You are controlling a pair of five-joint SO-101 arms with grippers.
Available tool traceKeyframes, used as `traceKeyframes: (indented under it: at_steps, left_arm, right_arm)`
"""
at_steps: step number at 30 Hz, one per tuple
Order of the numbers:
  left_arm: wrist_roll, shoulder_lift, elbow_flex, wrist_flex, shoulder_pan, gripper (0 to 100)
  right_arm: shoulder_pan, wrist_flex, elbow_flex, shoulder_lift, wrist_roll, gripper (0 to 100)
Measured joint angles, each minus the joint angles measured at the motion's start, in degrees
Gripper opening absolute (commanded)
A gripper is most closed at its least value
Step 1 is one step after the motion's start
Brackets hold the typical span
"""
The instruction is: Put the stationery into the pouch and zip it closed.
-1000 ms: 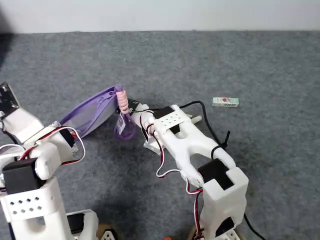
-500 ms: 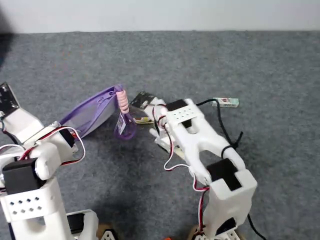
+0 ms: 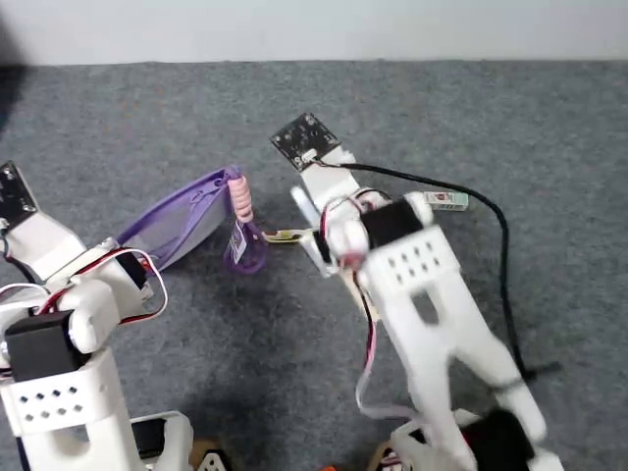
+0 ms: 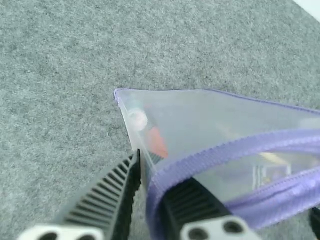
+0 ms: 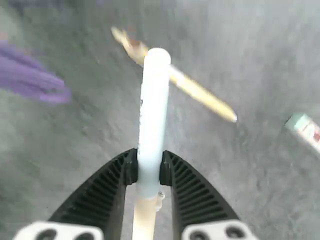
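Note:
The purple see-through pouch [image 3: 175,224] lies tilted, its mouth by a pink zip pull [image 3: 238,196]. My left gripper [image 3: 132,263] is shut on the pouch's near corner [image 4: 142,165], and a few items show inside through the pouch wall [image 4: 215,130]. My right gripper [image 3: 319,235] is raised just right of the pouch mouth, shut on a white pen [image 5: 152,115]. Beneath it on the carpet lies a yellow pencil [image 5: 175,82], also seen beside the pouch mouth as a pencil [image 3: 285,235]. A small green-and-white eraser [image 3: 444,200] rests further right.
Grey carpet [image 3: 491,118] covers the table up to a pale wall at the back. The right arm's black cable [image 3: 496,226] loops over the carpet near the eraser [image 5: 302,129]. The purple pouch [image 5: 30,75] is off to one side of the pen.
The right arm has lifted, uncovering the yellow pencil on the carpet. The left arm and pouch have stayed put.

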Motion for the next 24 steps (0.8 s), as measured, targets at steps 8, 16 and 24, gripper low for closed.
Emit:
traceKeyframes:
  at_steps: [8,16,24]
  left_arm:
    - [0.0,0.0,1.41,-0.97,0.0,1]
    - [0.0,0.0,1.41,-0.97,0.0,1]
    - [0.0,0.0,1.41,-0.97,0.0,1]
  right_arm:
    - [-10.55,-8.79,0.0,-18.99,-10.2,0.8]
    - [-18.2,-29.71,0.0,-25.14,-11.43,0.8]
    - [-25.49,-47.65,0.0,-22.07,-10.29,0.8]
